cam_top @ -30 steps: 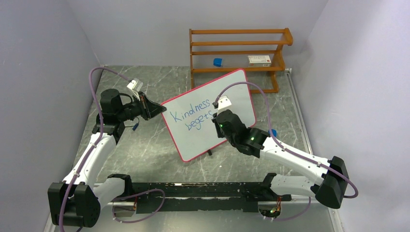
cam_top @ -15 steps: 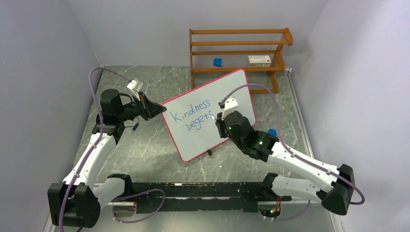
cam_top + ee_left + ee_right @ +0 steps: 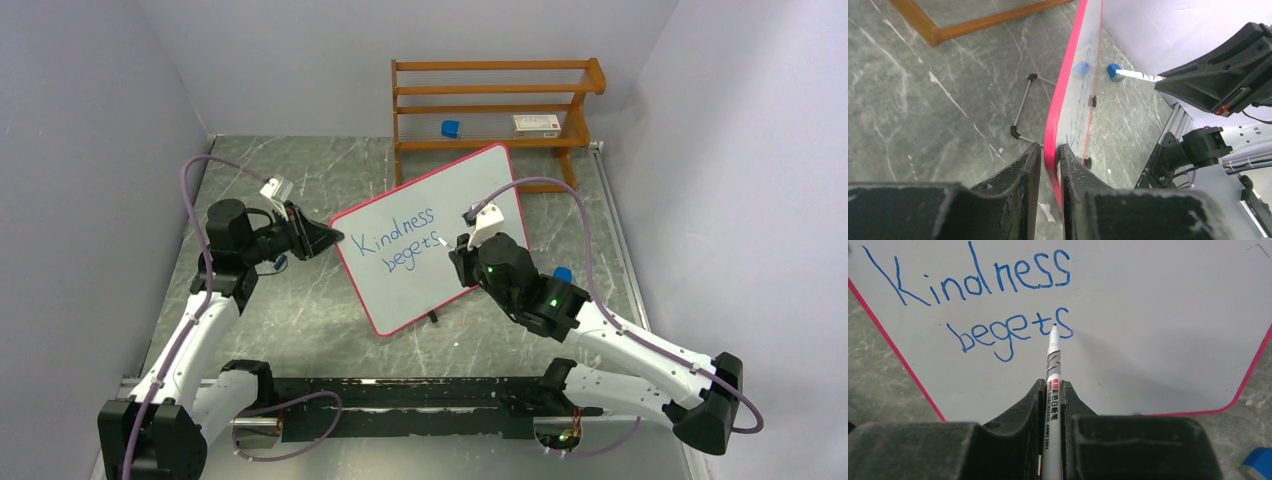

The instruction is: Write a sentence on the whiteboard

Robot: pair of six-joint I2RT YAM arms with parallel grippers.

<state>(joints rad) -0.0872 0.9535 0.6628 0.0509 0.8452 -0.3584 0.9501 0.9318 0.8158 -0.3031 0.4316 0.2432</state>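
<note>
White arm links (image 3: pixel 195 335), black joints (image 3: pixel 225 222), purple cables (image 3: pixel 530 180) — small green status lights (image 3: pixel 553 302)

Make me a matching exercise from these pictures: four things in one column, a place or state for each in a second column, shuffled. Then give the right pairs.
Things
1. left tool
2. right tool
3. whiteboard
4. small blue block

Places or states
A. on a shelf of the wooden rack
B. shut on the marker
C. slightly open at the whiteboard's red rim
D. carries blue lettering, "Kindness begets"

Pairs: 1-C, 2-B, 3-D, 4-A.
</note>
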